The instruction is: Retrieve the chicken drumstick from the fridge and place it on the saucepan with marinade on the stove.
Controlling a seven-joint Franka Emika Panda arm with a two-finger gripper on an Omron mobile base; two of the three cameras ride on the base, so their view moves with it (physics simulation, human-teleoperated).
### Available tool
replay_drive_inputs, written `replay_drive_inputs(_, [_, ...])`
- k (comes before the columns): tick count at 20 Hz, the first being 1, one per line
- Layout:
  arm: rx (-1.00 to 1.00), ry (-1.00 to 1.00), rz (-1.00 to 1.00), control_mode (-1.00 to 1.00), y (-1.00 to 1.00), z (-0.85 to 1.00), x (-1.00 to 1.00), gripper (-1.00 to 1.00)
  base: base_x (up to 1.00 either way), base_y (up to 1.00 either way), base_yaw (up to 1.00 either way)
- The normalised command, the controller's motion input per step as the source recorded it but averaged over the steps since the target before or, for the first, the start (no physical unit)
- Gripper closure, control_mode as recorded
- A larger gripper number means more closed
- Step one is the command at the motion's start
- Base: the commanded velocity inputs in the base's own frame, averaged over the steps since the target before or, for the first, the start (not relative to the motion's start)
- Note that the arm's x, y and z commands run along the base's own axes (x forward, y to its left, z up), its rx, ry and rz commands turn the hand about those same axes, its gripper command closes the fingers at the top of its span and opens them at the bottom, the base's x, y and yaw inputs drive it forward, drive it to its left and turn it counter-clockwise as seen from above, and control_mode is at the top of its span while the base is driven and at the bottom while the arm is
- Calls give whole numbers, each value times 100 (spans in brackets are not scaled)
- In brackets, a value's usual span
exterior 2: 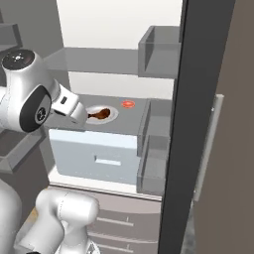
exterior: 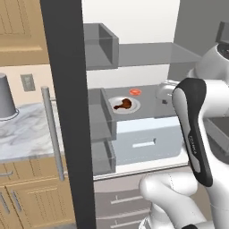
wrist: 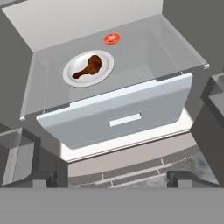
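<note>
Chicken drumstick [wrist: 89,66], lumpy reddish-brown, on round white plate [wrist: 70,70]

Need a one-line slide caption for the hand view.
Open gripper looks down at reddish-brown chicken drumstick on white plate on grey fridge shelf.

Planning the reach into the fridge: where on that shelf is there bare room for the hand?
The shelf is bare right of the white plate and in front of the small red item. It is crowded at the left, where the chicken drumstick lies on the plate.
</note>
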Motion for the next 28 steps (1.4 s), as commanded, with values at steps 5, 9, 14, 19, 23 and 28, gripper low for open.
replay_drive_inputs(5, [0,0,0,100,0,0,0,-100,63,0,0])
replay_drive_inputs(9, [0,0,0,100,0,0,0,-100,58,0,0])
replay_drive_inputs(14, [0,0,0,100,0,0,0,-100,46,0,0])
replay_drive_inputs(19, [0,-9,1,-100,0,-15,29,-100,0,0,0])
replay_drive_inputs(23, [0,-12,4,-100,-5,-16,30,-100,0,0,0])
replay_drive_inputs(28, [0,-3,1,-100,0,-22,48,-100,0,0,0])
